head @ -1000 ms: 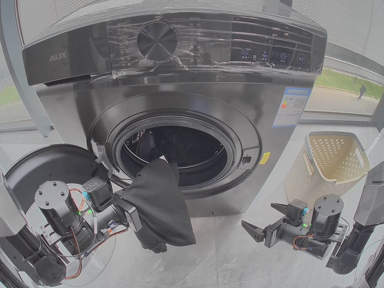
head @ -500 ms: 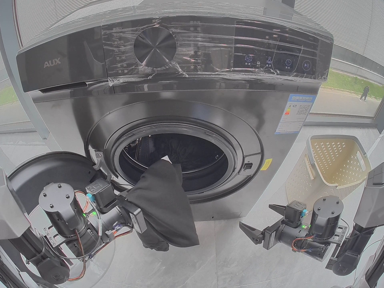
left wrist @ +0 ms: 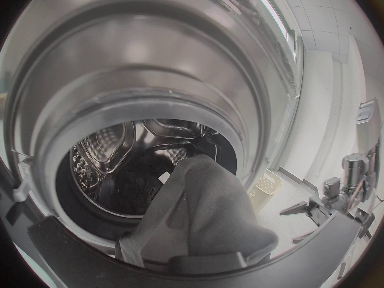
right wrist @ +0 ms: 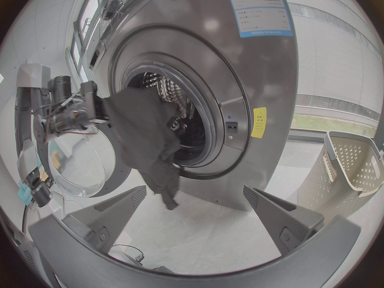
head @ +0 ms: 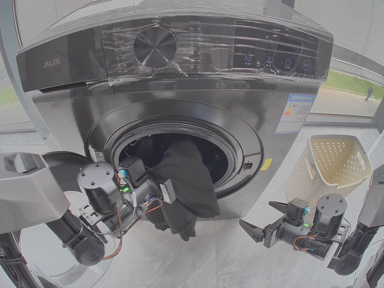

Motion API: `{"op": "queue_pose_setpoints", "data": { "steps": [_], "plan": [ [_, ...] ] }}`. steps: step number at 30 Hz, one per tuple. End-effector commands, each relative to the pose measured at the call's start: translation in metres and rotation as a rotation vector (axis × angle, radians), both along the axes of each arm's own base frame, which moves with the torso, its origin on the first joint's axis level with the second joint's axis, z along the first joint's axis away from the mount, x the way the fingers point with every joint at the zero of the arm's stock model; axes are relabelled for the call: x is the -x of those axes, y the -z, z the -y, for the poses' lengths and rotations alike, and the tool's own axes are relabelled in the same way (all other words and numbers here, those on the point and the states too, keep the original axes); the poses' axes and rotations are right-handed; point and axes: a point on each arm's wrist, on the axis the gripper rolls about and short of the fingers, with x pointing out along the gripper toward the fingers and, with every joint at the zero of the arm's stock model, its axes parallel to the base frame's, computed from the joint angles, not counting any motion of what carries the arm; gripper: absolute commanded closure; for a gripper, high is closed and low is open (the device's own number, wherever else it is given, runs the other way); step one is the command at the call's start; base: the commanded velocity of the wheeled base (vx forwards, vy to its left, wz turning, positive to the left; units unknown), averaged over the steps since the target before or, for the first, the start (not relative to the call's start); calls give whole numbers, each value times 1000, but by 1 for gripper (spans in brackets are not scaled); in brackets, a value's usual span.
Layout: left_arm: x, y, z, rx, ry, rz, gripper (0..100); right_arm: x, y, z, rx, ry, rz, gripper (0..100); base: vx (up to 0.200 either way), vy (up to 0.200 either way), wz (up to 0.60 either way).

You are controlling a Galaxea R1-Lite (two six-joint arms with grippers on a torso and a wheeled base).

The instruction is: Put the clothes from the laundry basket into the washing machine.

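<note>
Garment (head: 188,181), dark, pinched by left end effector (head: 170,191), draped over washing machine (head: 240,141) rim at 6 o'clock, likely for pushing inside; right end effector (head: 259,217) gaping, empty.

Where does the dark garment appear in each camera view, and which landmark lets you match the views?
Head view: dark garment at centre, hanging across the washing machine's opening.
Left wrist view: garment close up, in front of the drum.
Right wrist view: garment between the open door and the drum.
Shared landmark: laundry basket.
</note>
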Motion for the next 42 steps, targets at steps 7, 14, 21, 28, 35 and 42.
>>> {"op": "queue_pose_setpoints", "data": {
  "steps": [7,14,21,28,35,42],
  "plan": [
    [-63,35,41,10,-69,-35,100,5,-13,2,-38,-7,38,0,0,0,0],
    [-91,45,40,15,-139,-25,100,8,-10,1,-30,-20,27,0,0,0,0],
    [-138,52,29,32,-222,25,100,7,-6,1,-19,-19,13,0,0,0,0],
    [-164,61,29,20,-244,17,100,5,-3,1,-10,-15,2,0,0,0,0],
    [-183,64,31,19,-259,16,100,5,-2,1,-9,-15,1,0,0,0,0],
    [-197,59,29,30,-278,35,100,4,-1,1,-5,-13,-4,0,0,0,0]
  ]
}}
